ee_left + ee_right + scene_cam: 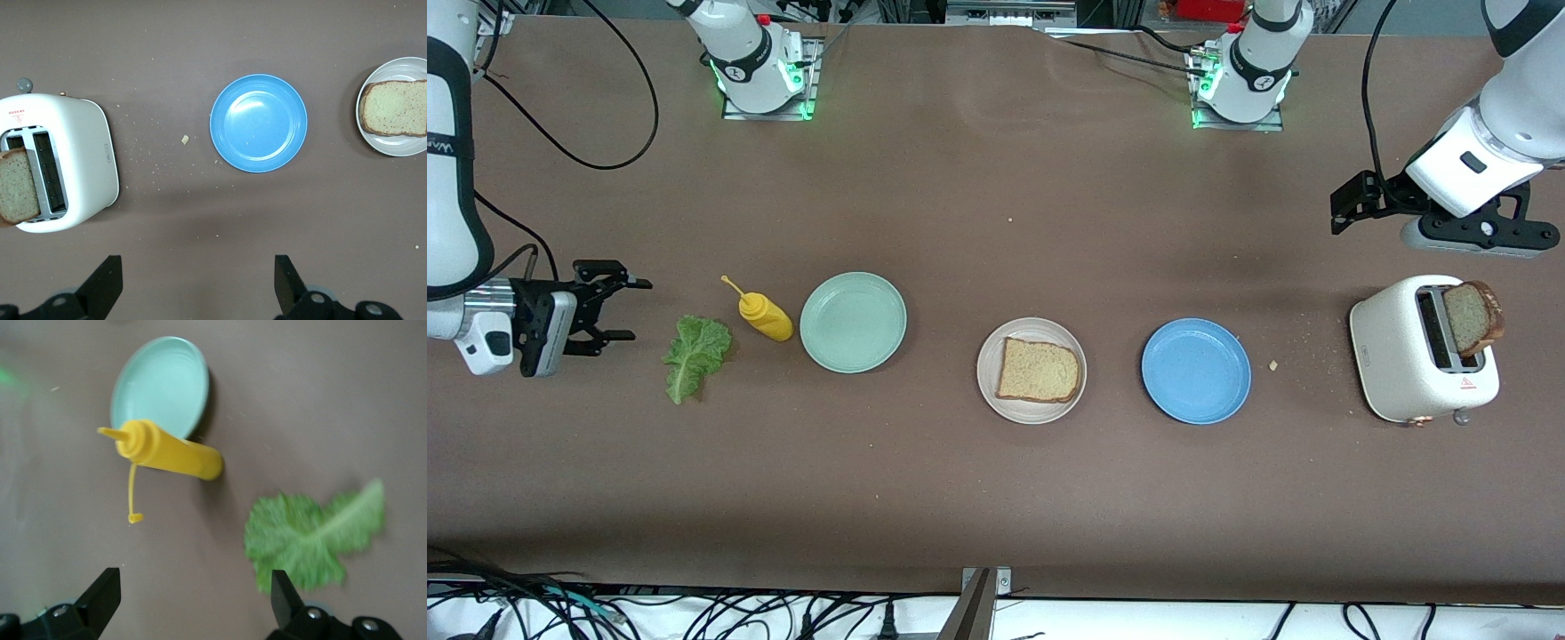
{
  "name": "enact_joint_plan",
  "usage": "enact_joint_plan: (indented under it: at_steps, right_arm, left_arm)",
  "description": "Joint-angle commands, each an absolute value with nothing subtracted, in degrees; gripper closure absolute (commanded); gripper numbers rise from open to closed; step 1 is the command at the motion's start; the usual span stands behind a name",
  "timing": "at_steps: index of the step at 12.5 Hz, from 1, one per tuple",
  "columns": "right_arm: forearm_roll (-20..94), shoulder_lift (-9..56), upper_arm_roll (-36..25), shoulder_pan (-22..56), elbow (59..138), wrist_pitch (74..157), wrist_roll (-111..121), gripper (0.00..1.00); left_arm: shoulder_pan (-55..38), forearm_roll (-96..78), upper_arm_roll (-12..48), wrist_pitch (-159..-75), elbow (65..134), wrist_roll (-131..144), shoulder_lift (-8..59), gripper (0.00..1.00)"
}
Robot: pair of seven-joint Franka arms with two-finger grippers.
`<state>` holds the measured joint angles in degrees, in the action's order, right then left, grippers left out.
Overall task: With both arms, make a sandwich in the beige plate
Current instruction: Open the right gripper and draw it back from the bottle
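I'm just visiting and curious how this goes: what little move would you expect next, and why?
Probably the right gripper lowers onto the lettuce leaf. Its fingers are open and empty, and the leaf lies on the table beside it. The beige plate holds only one bread slice, so lettuce seems to be the next layer. The left gripper, also open, waits above the toaster, where the second slice sits.

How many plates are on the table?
3: the mint-green plate beside the mustard bottle, the beige plate holding a bread slice, and the blue plate toward the toaster.
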<state>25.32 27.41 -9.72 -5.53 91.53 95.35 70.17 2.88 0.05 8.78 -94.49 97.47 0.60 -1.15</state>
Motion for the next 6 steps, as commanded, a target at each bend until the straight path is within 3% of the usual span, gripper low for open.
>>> enact_joint_plan:
  at_steps: [1,6]
  right_arm:
    - [20.9,24.3,-9.2,-4.2,93.5,97.1,52.5,0.0]
    - [15.2,23.6,-8.5,-1.3,94.0,105.3,22.6,0.0]
  left_arm:
    - [3.2,1.4,9.1,-94.1,97.6,0.6,-1.8,0.0]
    - [3.2,1.4,9.1,-94.1,97.6,0.7,-1.8,0.0]
